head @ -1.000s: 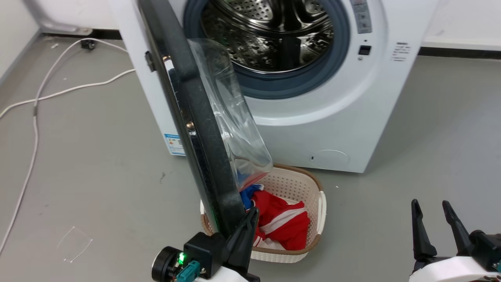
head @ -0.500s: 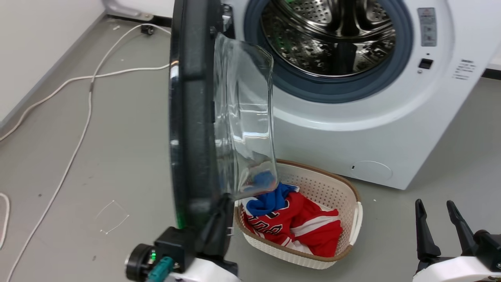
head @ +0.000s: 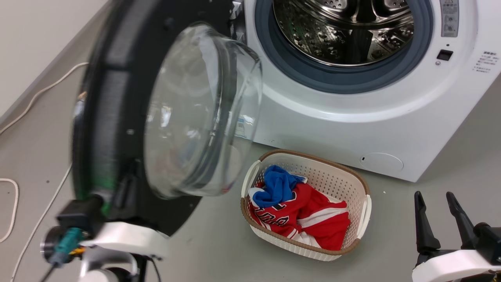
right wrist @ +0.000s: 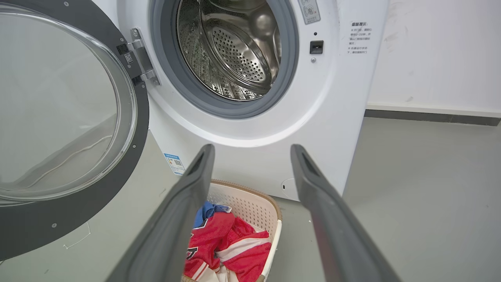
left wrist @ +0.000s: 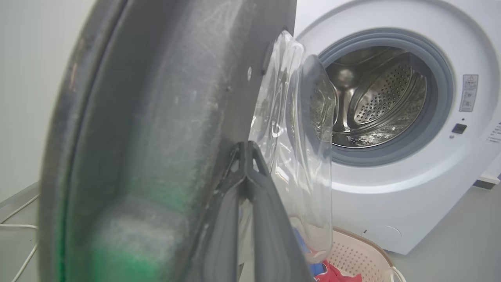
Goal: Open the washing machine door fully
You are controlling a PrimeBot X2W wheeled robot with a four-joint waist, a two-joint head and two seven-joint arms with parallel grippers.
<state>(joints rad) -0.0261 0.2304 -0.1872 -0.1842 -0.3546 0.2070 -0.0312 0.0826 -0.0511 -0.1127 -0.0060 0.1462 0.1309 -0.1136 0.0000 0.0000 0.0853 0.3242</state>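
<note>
Washing machine door (head: 113,102) stands wide open, hinged at the left of the washing machine (head: 336,117) in the head view, drum exposed. Left gripper (left wrist: 246,145) has its 2 fingers pressed together, lying against the door's inner black rim. Right gripper (head: 433,195) is spread and empty, off the machine's front right corner. Laundry basket (head: 309,156) with a red jersey (head: 305,219) sits just in front of the machine.

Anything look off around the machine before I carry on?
Nothing damaged or spilled. A loose white cable trails across the floor left of the washing machine door; possibly a snag risk for the wheels.
</note>
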